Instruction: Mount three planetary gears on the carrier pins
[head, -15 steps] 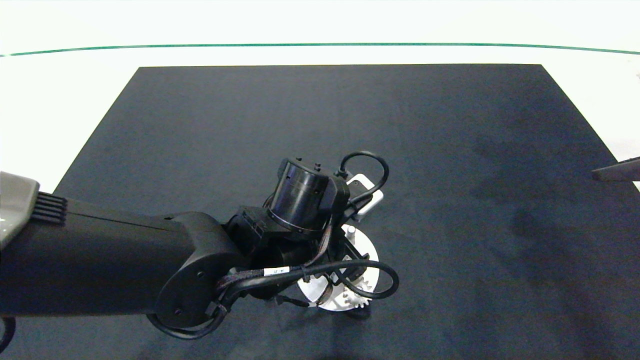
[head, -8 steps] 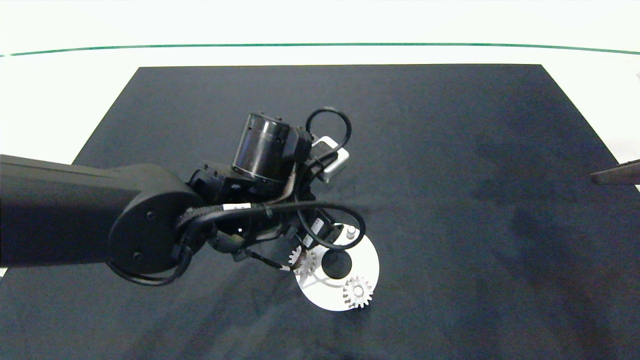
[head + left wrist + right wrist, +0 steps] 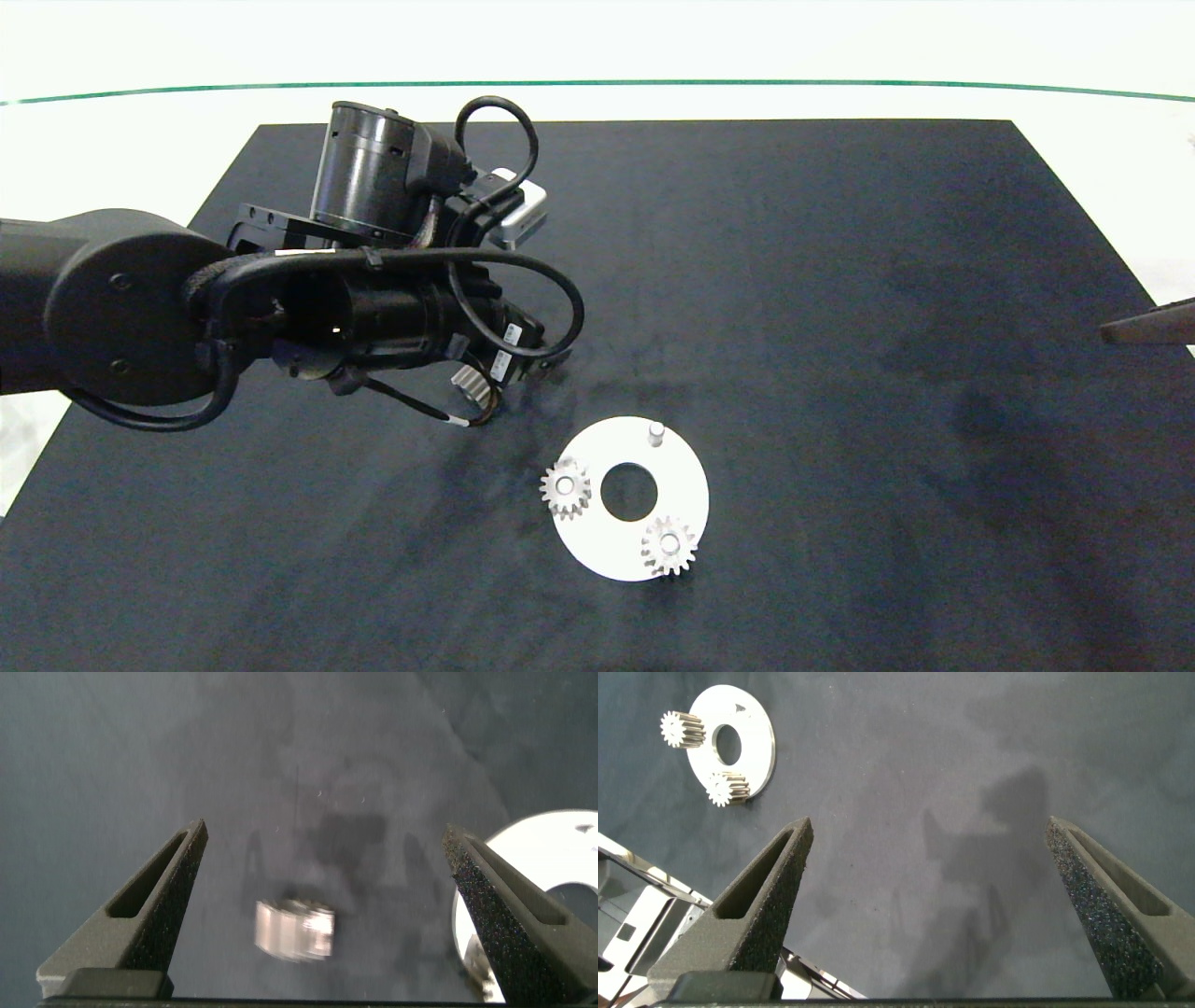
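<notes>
While two gears (image 3: 566, 487) (image 3: 668, 546) sit on pins of disc (image 3: 686, 481) at 9 and 5 o'clock, third gear (image 3: 294, 930), on mat (image 3: 840, 280) between wide-open, empty left gripper (image 3: 322, 905) fingers. Small, rigid, smooth metal: likely slippery; best pinched across teeth. 1 o'clock pin (image 3: 655, 432) bare. Right gripper (image 3: 943, 905) idle, open.

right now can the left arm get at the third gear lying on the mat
Probably yes. The left gripper is open with its fingers on either side of the loose gear on the dark mat, and nothing lies between them.
</notes>
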Robot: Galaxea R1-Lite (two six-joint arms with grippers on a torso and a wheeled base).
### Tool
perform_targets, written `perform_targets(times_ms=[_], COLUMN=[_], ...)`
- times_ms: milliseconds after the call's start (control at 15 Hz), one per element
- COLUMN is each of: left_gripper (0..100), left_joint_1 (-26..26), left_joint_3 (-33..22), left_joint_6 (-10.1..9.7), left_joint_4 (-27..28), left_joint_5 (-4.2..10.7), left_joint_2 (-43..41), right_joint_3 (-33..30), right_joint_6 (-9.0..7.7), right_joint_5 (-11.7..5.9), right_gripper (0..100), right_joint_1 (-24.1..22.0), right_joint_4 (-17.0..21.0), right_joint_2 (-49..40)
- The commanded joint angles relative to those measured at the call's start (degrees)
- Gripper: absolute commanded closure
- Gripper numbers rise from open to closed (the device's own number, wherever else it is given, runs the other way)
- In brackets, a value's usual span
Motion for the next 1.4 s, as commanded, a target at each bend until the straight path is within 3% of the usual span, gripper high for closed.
perform_targets(times_ms=[67,133,333,400,467,600,667,1000,1400], left_gripper=[0,0,0,0,0,0,0,0,0], left_joint_1=[9.8,13.49,22.28,25.18,26.32,27.11,27.11,27.55,27.03], left_joint_3=[0.91,0.56,-4.36,-6.91,-7.17,-7.96,-8.93,-9.37,-5.24], left_joint_6=[-2.84,-3.37,-3.81,-3.81,-3.72,-3.28,-3.2,-2.49,-2.58], left_joint_4=[1.85,1.59,-0.17,0.27,2.03,9.32,11.87,13.1,13.63], left_joint_5=[-7.13,-8.88,-9.67,-11.26,-13.98,-15.65,-15.65,-15.65,-15.56], left_joint_2=[1.02,3.39,11.39,12.7,12.27,8.66,7.17,1.98,-1.45], right_joint_3=[0.1,0.1,0.1,0.1,0.01,-0.25,-0.25,-0.25,-0.34], right_joint_6=[-0.13,-0.13,-0.31,-0.66,-0.75,-0.75,-0.75,-0.83,-0.83], right_joint_5=[0.2,0.2,0.2,0.2,0.2,0.2,0.2,0.2,0.29], right_gripper=[0,0,0,0,0,0,0,0,0], right_joint_1=[-0.17,-0.26,-0.61,-0.7,-0.7,-0.61,-0.44,-0.35,-0.44], right_joint_4=[0.32,0.32,0.32,0.32,0.32,0.32,0.32,0.32,0.32], right_joint_2=[0.16,0.16,0.16,0.25,0.33,0.51,0.51,0.25,0.07])
